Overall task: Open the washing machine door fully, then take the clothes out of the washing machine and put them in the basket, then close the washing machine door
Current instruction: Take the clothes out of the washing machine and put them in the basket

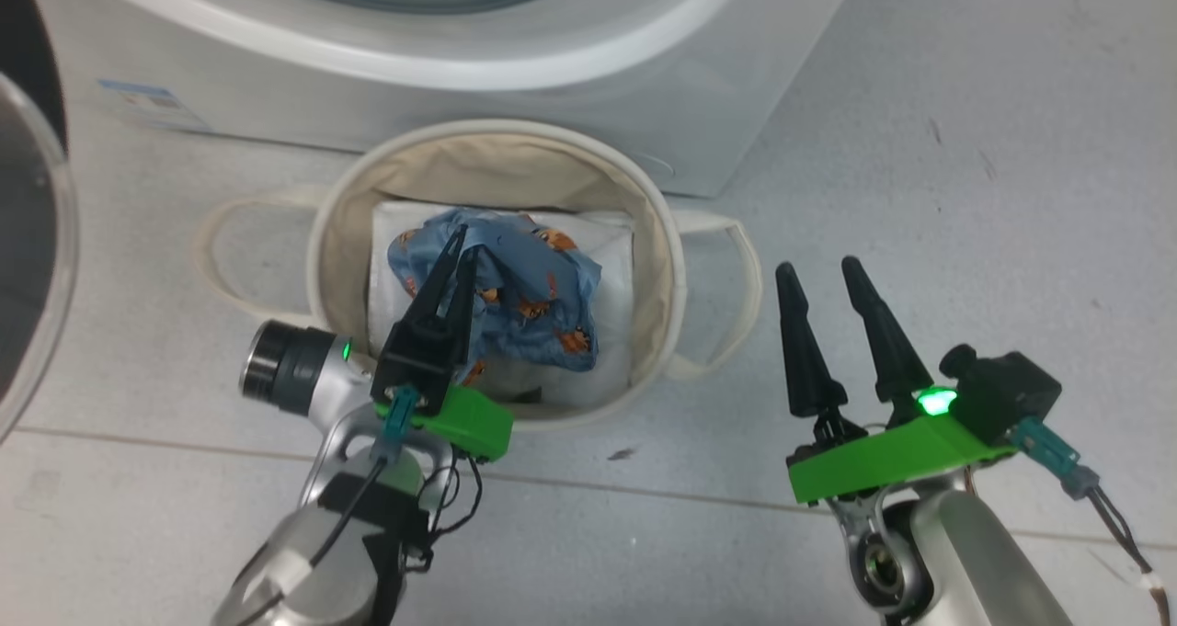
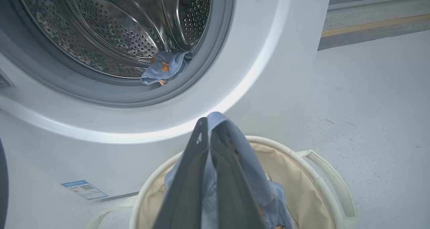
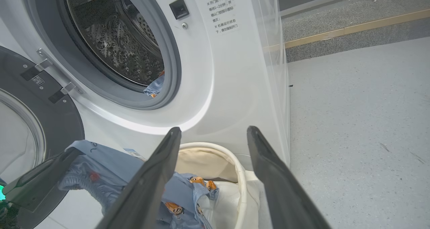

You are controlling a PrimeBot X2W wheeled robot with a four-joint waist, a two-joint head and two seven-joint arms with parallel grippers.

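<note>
Clothes [image 1: 533, 281], blue with orange cartoon faces, were clamped between the closed fingers of my left gripper [image 1: 465, 240] over the basket [image 1: 368, 203]; the fabric trailed down into it onto a white folded sheet [image 1: 611, 240]; my right gripper [image 1: 818, 266] stood beside the basket, fingers apart and empty; the washing machine door [image 3: 57, 121] hung open; another blue piece [image 2: 166, 67] lay at the drum mouth of the washing machine [image 1: 552, 102].

Left end effector [image 1: 464, 240] pinching clothes [image 1: 515, 286] over basket [image 1: 662, 240].
</note>
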